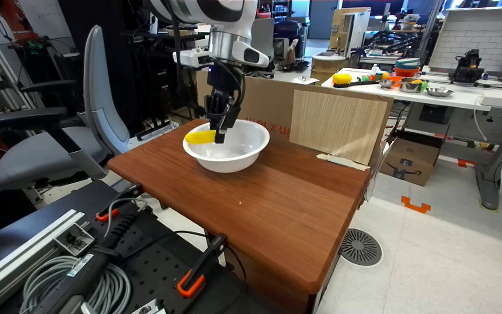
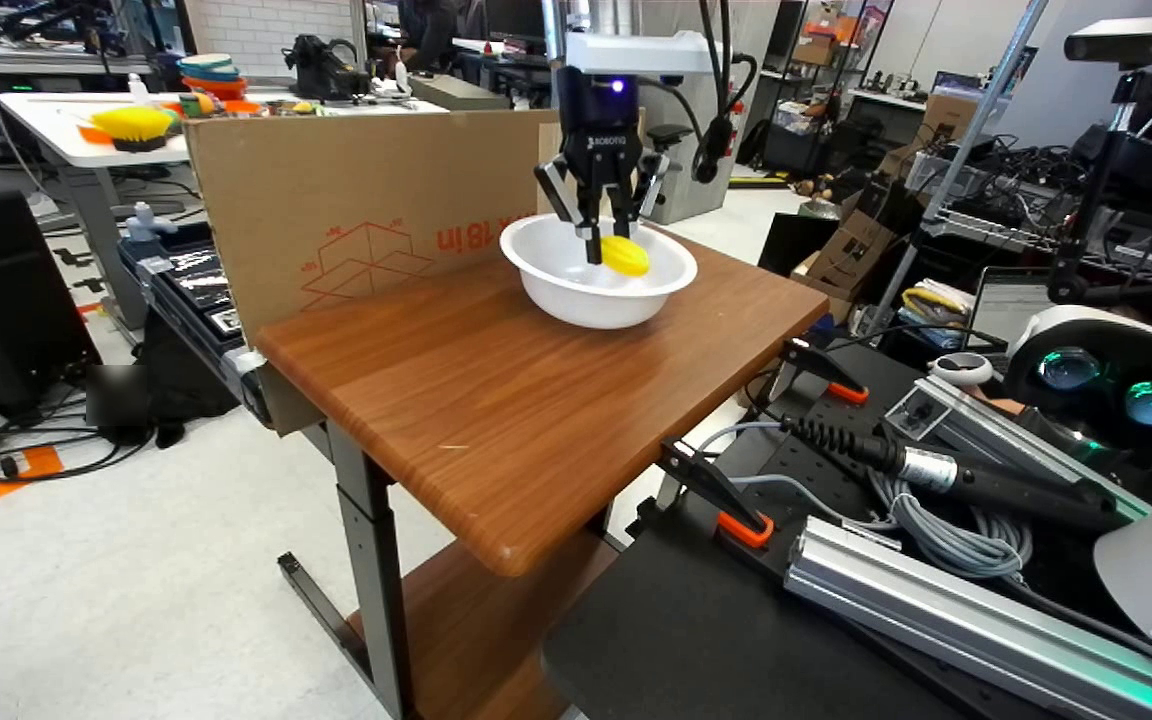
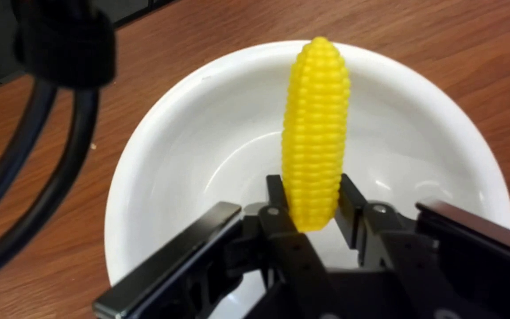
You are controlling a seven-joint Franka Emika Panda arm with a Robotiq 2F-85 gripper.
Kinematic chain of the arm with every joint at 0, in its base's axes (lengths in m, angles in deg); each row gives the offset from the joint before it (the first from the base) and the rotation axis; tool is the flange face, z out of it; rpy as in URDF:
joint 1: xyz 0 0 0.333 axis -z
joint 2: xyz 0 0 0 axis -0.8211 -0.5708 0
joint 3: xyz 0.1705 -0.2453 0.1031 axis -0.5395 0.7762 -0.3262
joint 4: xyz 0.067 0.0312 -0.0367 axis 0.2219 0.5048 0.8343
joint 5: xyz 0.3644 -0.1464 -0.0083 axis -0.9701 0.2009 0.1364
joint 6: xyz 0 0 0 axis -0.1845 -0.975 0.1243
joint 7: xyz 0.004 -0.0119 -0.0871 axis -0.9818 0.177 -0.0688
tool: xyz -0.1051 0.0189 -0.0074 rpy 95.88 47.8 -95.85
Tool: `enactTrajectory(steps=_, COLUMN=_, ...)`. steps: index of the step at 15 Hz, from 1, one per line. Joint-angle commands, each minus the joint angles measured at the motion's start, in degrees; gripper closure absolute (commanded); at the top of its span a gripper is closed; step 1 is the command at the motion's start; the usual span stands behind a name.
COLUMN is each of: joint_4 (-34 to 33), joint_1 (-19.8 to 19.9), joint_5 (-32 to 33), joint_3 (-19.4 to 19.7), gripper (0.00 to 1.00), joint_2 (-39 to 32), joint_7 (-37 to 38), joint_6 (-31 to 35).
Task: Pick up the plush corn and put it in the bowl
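The yellow corn [image 3: 316,119] has a bumpy surface. It also shows in both exterior views [image 1: 201,137] [image 2: 626,256]. My gripper [image 3: 311,195] is shut on the corn's near end, with one fingertip touching each side. The white bowl [image 1: 229,164] stands on the brown table and also shows in an exterior view [image 2: 591,308] and the wrist view [image 3: 219,102]. My gripper [image 1: 219,136] points down over the bowl's opening. The corn's free end overlaps the bowl's rim in the wrist view. I cannot tell its exact height above the rim.
The brown wooden table [image 1: 273,205] bears the bowl near its far corner. A cardboard panel [image 2: 366,200] stands along the table's edge. Black clamps with orange tips [image 1: 203,266] grip another edge, beside a black board with cables. A grey chair [image 1: 59,139] stands close to the table.
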Motion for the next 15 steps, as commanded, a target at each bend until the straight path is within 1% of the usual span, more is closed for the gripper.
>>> enactTrajectory(steps=1, joint_4=-1.4, joint_1=1.3, joint_5=-1.1, joint_3=1.1, gripper=0.44, joint_2=-0.4, joint_7=0.5, joint_6=0.2)
enactTrajectory(steps=2, joint_4=-1.4, joint_1=1.4, joint_5=-0.8, joint_3=1.4, gripper=0.42, joint_2=-0.5, joint_7=0.8, joint_6=0.5)
enactTrajectory(steps=6, joint_4=-1.1, joint_1=1.4, joint_5=-0.8, joint_3=1.2, gripper=0.15, joint_2=-0.1, joint_7=0.4, joint_6=0.3)
enactTrajectory(steps=8, joint_4=0.1, joint_1=1.1, joint_5=-0.8, joint_3=0.9, gripper=0.02, joint_2=1.7, joint_7=0.2, joint_6=0.4)
enactTrajectory(steps=10, joint_4=1.2, joint_1=1.0, joint_5=-0.4, joint_3=0.7, gripper=0.0, joint_2=3.8, joint_7=-0.4, joint_6=-0.9)
enactTrajectory(steps=11, joint_4=-0.6, joint_1=1.0, joint_5=-0.1, joint_3=1.0, gripper=0.0, joint_2=0.7, joint_7=0.1, joint_6=-0.2)
enactTrajectory(steps=15, joint_4=-0.5, joint_1=1.0, joint_5=0.0, joint_3=1.0, gripper=0.0, joint_2=0.7, joint_7=0.1, joint_6=-0.2)
